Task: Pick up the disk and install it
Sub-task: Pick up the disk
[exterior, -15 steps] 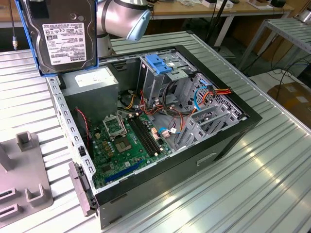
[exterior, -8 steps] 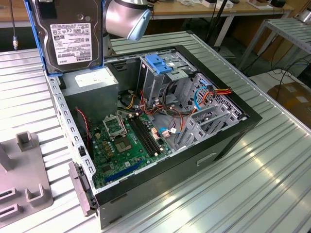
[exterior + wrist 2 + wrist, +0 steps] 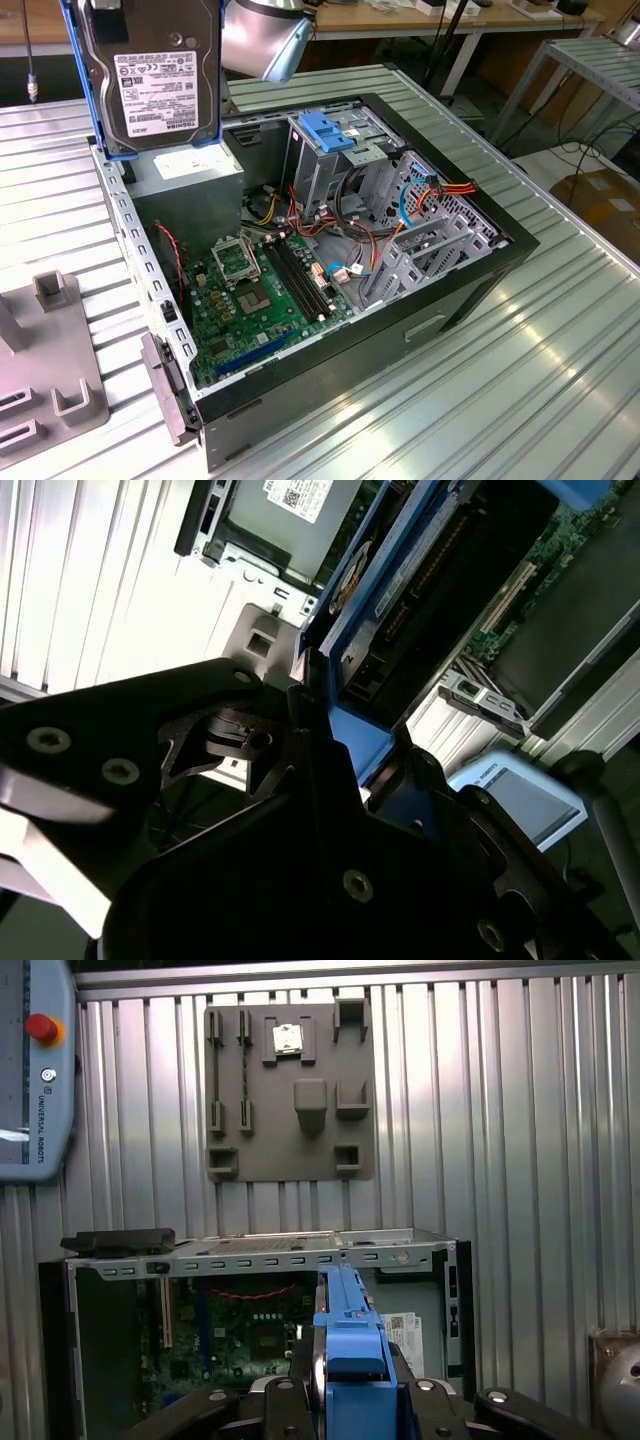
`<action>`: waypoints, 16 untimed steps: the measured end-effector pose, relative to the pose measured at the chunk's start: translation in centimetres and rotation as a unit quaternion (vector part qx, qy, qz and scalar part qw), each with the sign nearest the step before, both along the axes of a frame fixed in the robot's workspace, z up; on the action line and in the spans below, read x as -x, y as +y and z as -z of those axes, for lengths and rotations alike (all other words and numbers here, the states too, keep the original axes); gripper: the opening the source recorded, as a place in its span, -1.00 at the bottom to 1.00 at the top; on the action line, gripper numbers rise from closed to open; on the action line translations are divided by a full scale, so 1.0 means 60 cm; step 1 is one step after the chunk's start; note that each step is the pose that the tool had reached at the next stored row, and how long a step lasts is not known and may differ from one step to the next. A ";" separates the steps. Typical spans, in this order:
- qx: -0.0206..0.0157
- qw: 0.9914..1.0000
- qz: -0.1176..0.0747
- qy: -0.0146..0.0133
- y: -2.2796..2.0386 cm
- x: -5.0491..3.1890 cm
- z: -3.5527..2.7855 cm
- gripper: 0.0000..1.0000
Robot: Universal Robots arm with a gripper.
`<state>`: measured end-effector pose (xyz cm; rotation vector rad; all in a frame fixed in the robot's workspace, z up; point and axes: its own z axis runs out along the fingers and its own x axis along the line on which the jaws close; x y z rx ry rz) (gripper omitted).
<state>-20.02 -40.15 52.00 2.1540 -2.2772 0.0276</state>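
Note:
The disk (image 3: pixel 152 75), dark grey with a white label and blue side rails, hangs upright in the air at the exterior view's upper left. It is above the back corner of the open computer case (image 3: pixel 505 240) and over the power-supply box (image 3: pixel 190 180). In the first wrist view my gripper (image 3: pixel 350 1392) is shut on the disk, its black fingers (image 3: pixel 285 1400) pressed against either side of the blue rail (image 3: pixel 348 1330). In the second wrist view the gripper (image 3: pixel 345 770) clamps the disk's edge (image 3: pixel 420 590), with the case below.
Inside the case are a green motherboard (image 3: pixel 260 290), loose cables (image 3: pixel 430 195) and a metal drive cage topped by a blue bracket (image 3: pixel 330 132). A grey fixture plate (image 3: pixel 290 1090) lies on the ribbed table beside the case. A teach pendant (image 3: pixel 30 1070) lies nearby.

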 end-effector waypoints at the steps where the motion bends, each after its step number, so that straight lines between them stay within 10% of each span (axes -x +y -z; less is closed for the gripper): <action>1: 0.000 1.000 0.000 0.000 -0.0023 -0.001 0.000 -0.26; 16: 0.000 1.000 0.000 0.000 -0.0215 -0.050 0.005 -0.26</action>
